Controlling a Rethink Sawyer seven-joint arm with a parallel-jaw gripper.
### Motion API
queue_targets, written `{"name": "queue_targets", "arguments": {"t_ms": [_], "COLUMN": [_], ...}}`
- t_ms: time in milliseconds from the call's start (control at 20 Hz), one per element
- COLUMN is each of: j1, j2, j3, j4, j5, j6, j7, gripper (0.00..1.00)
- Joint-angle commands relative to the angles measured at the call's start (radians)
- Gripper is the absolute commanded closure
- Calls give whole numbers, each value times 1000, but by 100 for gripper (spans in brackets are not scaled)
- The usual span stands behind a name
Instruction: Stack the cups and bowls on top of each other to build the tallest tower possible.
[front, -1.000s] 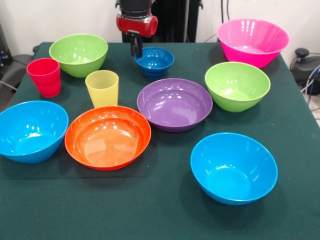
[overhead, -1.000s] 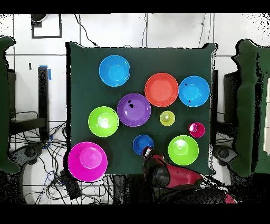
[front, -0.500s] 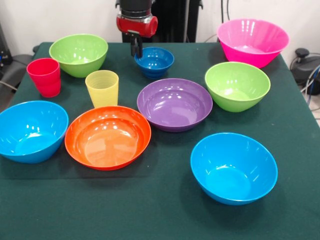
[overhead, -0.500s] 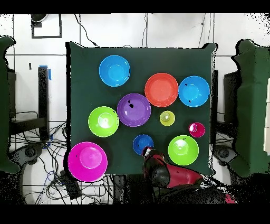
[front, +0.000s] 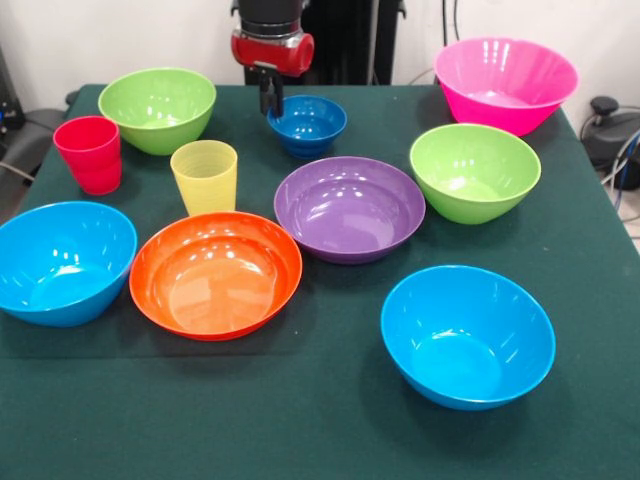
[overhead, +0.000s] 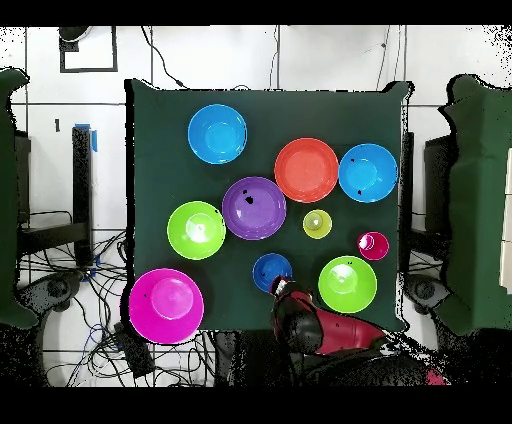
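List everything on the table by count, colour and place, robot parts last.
Places as the front view shows them.
light blue bowls: 2; one at the left edge, one front right.
lime green bowls: 2; one back left, one right of centre.
purple bowl: 1, centre.
orange bowl: 1, front left of the purple one.
pink bowl: 1, big, back right corner.
dark blue bowl: 1, small, back centre.
red cup: 1, left, beside the back lime bowl.
yellow cup: 1, translucent, behind the orange bowl.
table: 1, dark green cloth.
claw: 1, black on a red arm, at the dark blue bowl's left rim.
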Motion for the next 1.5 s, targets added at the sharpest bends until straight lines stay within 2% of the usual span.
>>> {"name": "queue_targets", "arguments": {"t_ms": [50, 900, 950, 1150, 1350, 1500], "j1": [15, 2, 17, 41, 25, 39], "j2": [4, 4, 6, -1, 10, 15], "j3": [67, 73, 54, 29, 33, 19], "j4": [-133, -130, -126, -138, -141, -139], "j5": [-9, -8, -5, -19, -45, -44], "j6": [71, 76, 56, 36, 21, 5], "j7": [60, 65, 73, 60, 51, 56], "gripper": [100, 100, 0, 0, 0, 0]}}
